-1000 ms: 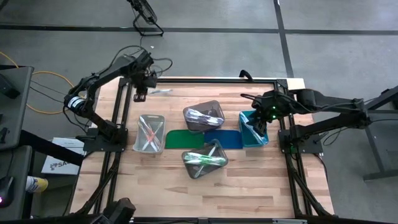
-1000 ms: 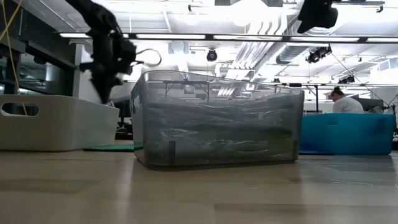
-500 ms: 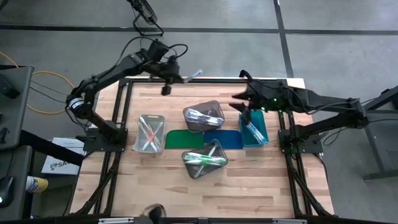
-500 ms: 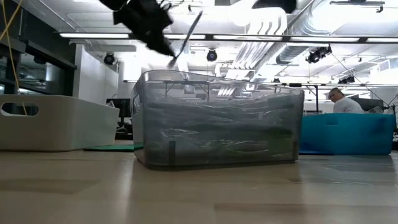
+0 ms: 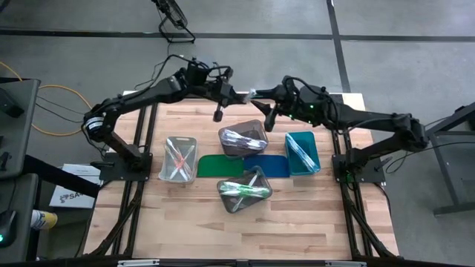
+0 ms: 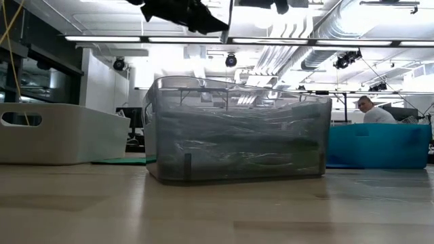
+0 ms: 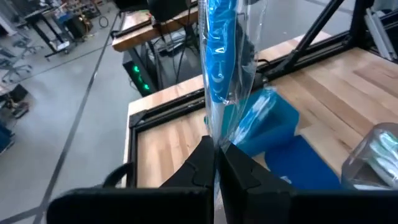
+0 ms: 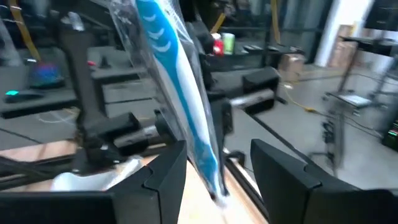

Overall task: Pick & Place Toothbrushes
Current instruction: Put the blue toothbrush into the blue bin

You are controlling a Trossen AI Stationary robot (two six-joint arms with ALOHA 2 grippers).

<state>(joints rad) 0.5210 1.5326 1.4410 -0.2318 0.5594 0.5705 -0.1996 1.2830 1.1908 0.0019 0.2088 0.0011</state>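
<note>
Both arms have swung in to meet above the worktop's (image 5: pixel 297 222) far edge; left end effector (image 7: pixel 214 155) clamped on a wrapped blue toothbrush (image 7: pixel 221 56), right end effector (image 8: pixel 217 165) spread around its other end (image 8: pixel 180 106); handover looks imminent, not yet taken.

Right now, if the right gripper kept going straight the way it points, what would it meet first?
The blue toothbrush in clear wrap, held by the shut left gripper. It stands between the right gripper's open fingers; depth is hard to judge, so contact may be very near.
</note>
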